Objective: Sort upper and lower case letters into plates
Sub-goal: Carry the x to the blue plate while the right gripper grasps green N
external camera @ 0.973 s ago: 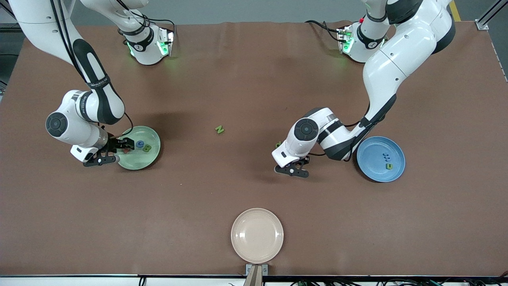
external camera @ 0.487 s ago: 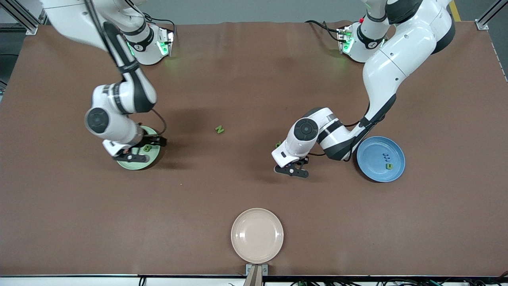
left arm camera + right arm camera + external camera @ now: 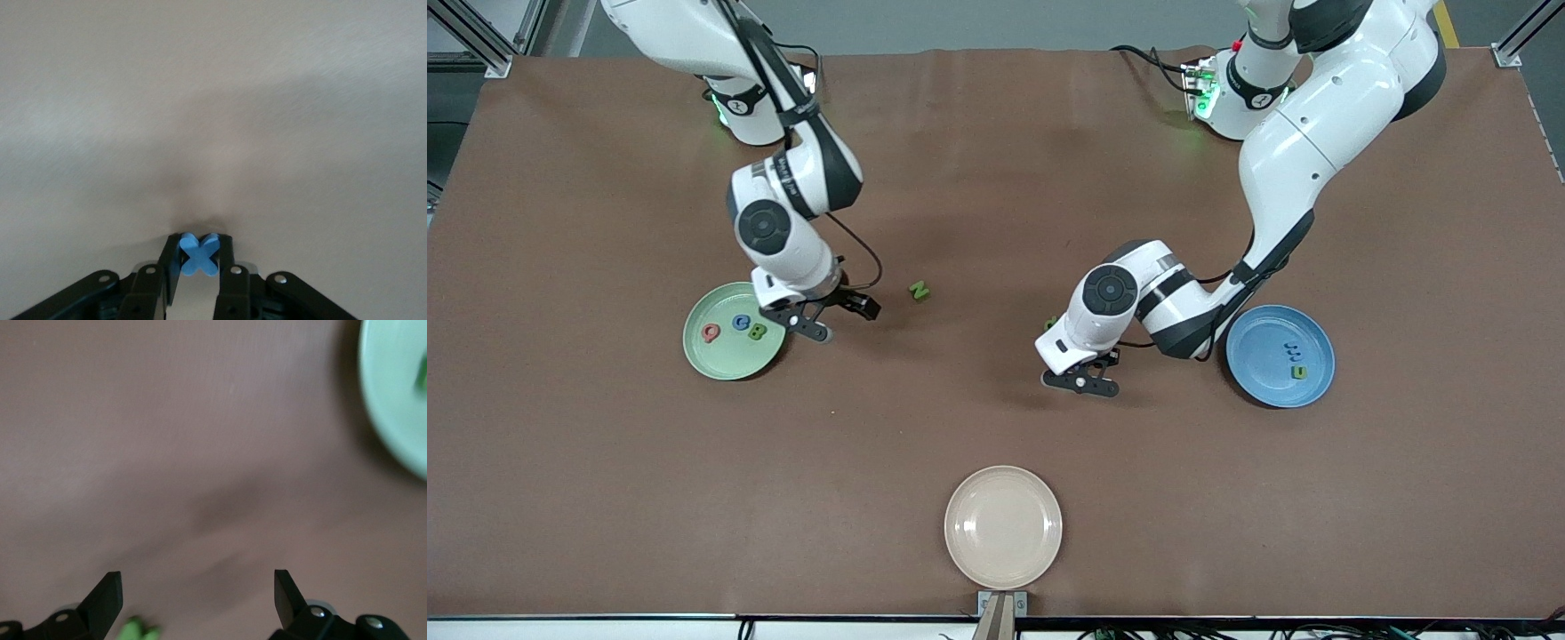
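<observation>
In the front view, our left pincer [image 3: 1082,377] sat low on the worktop [image 3: 996,160] at mid-frame, near the blue plate [image 3: 1263,384]. The right pincer [image 3: 839,317], spread wide, hung between the pale green plate [image 3: 725,363] and the green N [image 3: 919,290]. In the left wrist view, the left pincer clamped the blue x [image 3: 198,256]. We judged the next move was to lift it and carry it to the blue plate.

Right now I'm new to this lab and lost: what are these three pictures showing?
Two white robot arms work at a brown table. One picture looks down from a high camera; the other two come from cameras on each arm's wrist. The left gripper is shut on a blue x, low over the table. The right gripper hangs open beside the pale green plate, which holds a red Q, blue C and green B. A green N lies loose on the table. The blue plate holds small letters; a beige plate lies nearest the high camera.
</observation>
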You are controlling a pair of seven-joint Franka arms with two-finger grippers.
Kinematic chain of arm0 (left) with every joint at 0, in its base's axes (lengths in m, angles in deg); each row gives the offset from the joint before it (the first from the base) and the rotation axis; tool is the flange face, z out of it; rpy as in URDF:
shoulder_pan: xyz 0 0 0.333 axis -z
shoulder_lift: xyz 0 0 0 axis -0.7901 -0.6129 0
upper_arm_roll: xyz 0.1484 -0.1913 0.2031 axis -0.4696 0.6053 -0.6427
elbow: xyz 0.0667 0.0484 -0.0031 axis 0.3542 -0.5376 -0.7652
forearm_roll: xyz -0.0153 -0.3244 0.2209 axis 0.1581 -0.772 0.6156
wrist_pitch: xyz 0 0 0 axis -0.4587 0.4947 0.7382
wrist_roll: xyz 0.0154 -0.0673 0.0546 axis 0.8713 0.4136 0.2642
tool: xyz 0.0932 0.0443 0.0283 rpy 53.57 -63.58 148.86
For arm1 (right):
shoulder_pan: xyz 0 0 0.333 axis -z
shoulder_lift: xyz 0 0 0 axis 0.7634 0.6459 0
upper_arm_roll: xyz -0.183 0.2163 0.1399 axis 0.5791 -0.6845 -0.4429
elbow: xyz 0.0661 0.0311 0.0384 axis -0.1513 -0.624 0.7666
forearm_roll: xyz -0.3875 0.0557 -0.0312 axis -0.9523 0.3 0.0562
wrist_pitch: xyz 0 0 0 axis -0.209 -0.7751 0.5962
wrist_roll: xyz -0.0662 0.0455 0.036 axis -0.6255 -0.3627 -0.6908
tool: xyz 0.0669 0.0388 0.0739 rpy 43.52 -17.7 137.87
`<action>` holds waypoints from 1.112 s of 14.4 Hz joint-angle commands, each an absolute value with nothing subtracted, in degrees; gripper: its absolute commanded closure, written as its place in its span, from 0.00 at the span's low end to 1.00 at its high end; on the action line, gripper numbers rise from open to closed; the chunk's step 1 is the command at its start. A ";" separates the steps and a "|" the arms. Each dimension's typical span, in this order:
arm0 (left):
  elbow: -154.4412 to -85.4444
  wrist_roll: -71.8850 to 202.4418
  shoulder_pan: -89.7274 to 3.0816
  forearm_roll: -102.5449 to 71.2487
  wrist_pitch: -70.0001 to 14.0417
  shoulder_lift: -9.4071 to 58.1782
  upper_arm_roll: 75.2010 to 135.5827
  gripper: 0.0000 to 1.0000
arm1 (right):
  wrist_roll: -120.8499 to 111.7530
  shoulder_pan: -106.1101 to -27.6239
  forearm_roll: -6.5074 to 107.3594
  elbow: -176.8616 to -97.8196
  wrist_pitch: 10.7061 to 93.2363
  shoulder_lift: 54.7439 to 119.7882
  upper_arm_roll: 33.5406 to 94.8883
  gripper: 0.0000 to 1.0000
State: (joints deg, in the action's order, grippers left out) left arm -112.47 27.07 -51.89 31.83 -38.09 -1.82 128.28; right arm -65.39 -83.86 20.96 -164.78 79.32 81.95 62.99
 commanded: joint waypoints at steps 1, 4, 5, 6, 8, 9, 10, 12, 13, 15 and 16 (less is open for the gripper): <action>-114.88 28.22 -58.40 29.99 -31.42 2.01 133.88 0.90 | -79.77 -89.48 21.23 -166.02 82.59 82.96 63.69 0.00; -123.73 32.69 -74.64 30.69 -30.26 4.65 144.86 0.90 | -89.19 -92.12 21.23 -166.02 85.23 84.63 63.77 0.01; -126.81 33.23 -80.27 32.00 -30.00 5.35 147.77 0.90 | -90.78 -92.65 21.23 -165.94 85.85 85.33 63.77 0.04; -128.84 34.10 -84.59 34.19 -29.56 5.36 150.23 0.90 | -91.92 -92.83 21.23 -165.94 86.72 85.94 63.77 0.07; -132.10 37.00 -91.37 39.55 -27.98 5.36 152.89 0.90 | -93.59 -93.36 21.23 -165.76 88.13 87.35 63.77 0.14; -133.16 37.71 -93.31 42.10 -27.97 5.36 153.07 0.90 | -94.30 -93.88 21.14 -165.59 88.57 88.05 63.77 0.17; -134.13 38.32 -95.16 45.08 -27.97 5.36 153.07 0.90 | -95.09 -94.50 21.14 -165.41 89.10 88.76 63.77 0.19; -135.36 39.99 -98.32 50.01 -28.24 5.10 153.07 0.90 | -96.15 -95.29 21.14 -164.97 90.42 90.16 63.86 0.24; -135.98 41.04 -99.99 51.86 -28.85 4.75 153.07 0.90 | -96.41 -95.47 21.14 -164.62 90.68 90.78 63.78 0.24; -137.12 43.68 -103.24 54.33 -30.51 4.48 153.07 0.90 | -97.55 -96.26 21.14 -163.92 90.86 91.31 63.77 0.27; -137.73 45.52 -104.83 54.69 -31.57 4.39 152.99 0.90 | -98.17 -96.52 21.05 -163.65 90.86 91.40 63.77 0.30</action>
